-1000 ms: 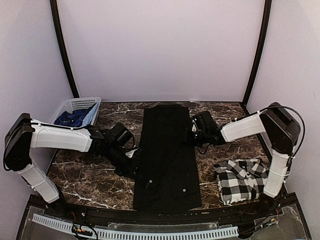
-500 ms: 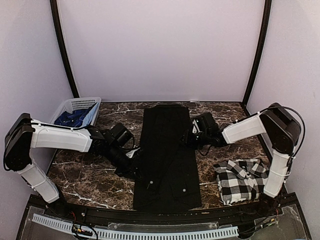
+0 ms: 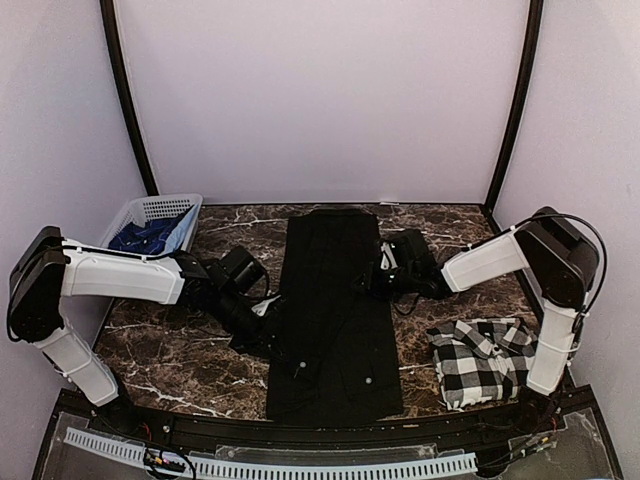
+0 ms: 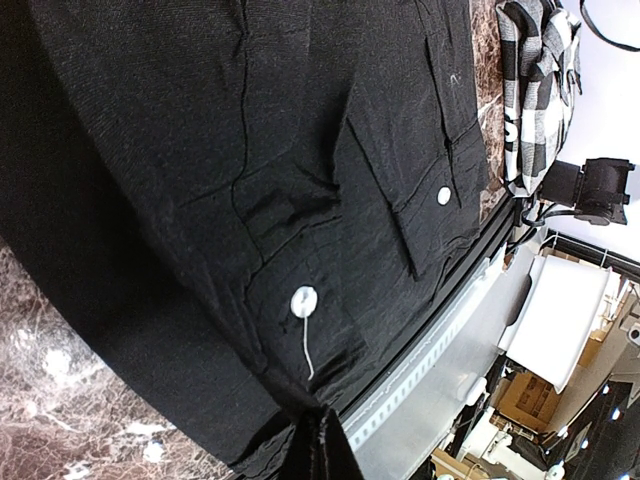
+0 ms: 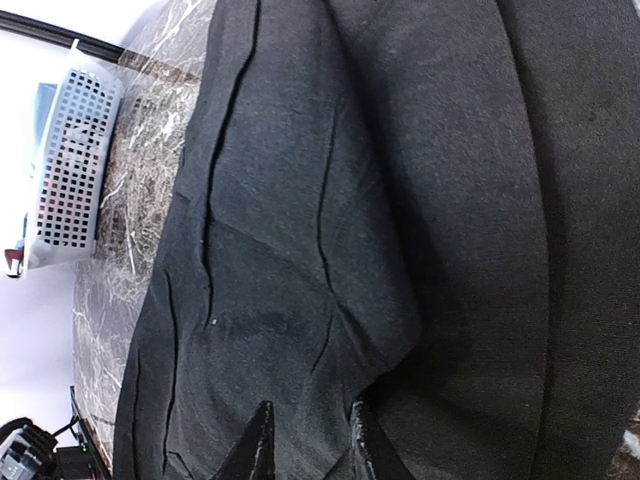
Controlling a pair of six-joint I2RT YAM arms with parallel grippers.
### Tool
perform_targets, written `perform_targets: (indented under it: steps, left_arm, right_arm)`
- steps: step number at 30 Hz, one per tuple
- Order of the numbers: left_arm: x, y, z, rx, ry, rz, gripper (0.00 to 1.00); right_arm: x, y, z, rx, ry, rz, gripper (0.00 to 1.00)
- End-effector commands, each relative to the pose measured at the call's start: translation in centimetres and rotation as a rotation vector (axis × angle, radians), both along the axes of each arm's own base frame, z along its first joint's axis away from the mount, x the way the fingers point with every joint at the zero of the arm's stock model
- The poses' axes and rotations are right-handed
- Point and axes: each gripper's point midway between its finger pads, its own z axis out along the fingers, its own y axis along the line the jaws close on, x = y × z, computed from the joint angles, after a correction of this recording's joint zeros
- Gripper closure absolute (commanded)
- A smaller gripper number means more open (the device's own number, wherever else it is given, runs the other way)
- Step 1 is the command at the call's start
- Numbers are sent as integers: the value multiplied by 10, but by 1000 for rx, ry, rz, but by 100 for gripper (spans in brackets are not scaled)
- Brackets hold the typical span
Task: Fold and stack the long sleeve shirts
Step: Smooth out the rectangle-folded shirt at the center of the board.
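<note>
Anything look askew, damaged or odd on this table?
The checked shirt at the near right is lumpy rather than neatly folded. A loose thread trails from one white button on the black shirt. Nothing looks spilled.

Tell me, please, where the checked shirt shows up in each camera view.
Top external: checked shirt at lower right.
Left wrist: checked shirt in the top right corner.
Right wrist: not in view.
Shared landmark: the black shirt, visible in all three.
</note>
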Motion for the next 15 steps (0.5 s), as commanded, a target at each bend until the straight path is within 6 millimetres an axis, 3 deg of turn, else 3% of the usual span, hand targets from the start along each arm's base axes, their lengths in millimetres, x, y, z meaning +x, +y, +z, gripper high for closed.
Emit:
perform_targets:
  steps: [1,6,15]
  left_arm:
    - [-2,0,2,5,-1,-13,100]
    - [-2,0,2,5,-1,-14,100]
    - [0,-2,0,7,-1,-19,100]
  right_arm:
    - [1,2,-3,-9,-2,-4,76]
    - [1,-3,-9,-36,8,-20,67]
    - [-1,6,-14,13,27,-2,71]
